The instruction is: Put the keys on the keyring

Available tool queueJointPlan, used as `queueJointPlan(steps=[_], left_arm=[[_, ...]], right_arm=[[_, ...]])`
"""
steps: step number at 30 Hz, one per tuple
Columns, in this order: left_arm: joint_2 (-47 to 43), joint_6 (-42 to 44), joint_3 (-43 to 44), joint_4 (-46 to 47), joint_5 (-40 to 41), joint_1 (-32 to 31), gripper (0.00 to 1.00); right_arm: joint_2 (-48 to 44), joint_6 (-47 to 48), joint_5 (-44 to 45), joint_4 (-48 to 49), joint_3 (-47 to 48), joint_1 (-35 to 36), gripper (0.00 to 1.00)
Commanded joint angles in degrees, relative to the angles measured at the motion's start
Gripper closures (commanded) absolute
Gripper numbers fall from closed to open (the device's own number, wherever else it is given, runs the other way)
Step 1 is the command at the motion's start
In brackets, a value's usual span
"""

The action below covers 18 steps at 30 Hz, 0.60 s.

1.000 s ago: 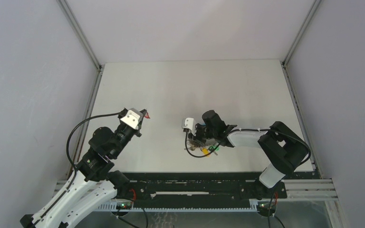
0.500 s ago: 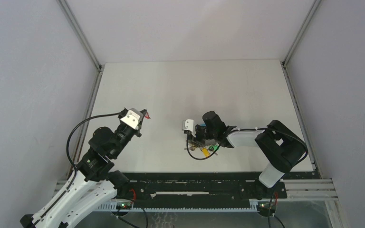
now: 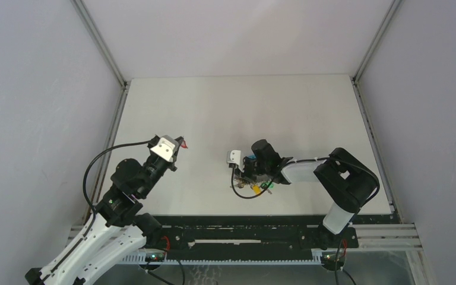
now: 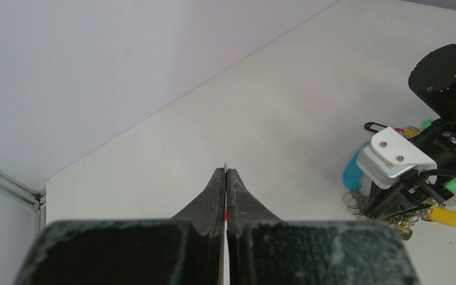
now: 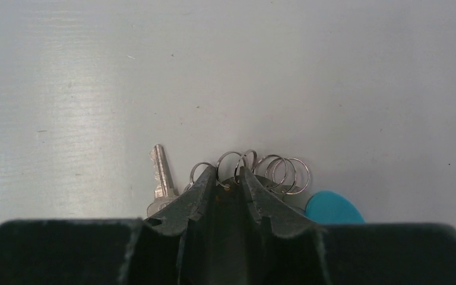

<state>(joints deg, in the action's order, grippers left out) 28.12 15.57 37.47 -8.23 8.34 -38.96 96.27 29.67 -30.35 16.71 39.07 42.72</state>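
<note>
Right tool [image 3: 244, 176], near centre: part open at the small wire rings of the keyring [image 5: 276, 173], which lies on the surface [image 3: 243, 107]. Left tool [image 3: 179, 145], farther left, raised: clamped on the red-tagged key [image 3: 184, 144], blade edge-on between fingertips

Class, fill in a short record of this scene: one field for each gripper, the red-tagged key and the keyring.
left gripper: jaws shut on the key, away from the keyring
right gripper: jaws part open at the keyring's small wire rings
key: red tag, pinched edge-on, not yet on the ring
keyring: lying on the table under the right gripper
</note>
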Motion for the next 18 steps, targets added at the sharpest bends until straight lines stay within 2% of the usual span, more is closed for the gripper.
queueJointPlan(steps=[1, 12, 18], left_arm=[[0.27, -0.64, -0.47, 1.77, -1.02, 0.31, 1.0], [0.23, -0.68, -0.47, 1.73, -0.96, 0.34, 1.0], [0.13, -0.71, -0.47, 1.73, -1.14, 0.3, 1.0]], right_arm=[[0.84, 0.55, 0.9, -0.25, 2.39, -0.18, 0.8], [1.15, -2.1, 2.95, -0.34, 3.29, -0.9, 0.86], [-0.42, -3.46, 0.88, -1.88, 3.29, -2.23, 0.83]])
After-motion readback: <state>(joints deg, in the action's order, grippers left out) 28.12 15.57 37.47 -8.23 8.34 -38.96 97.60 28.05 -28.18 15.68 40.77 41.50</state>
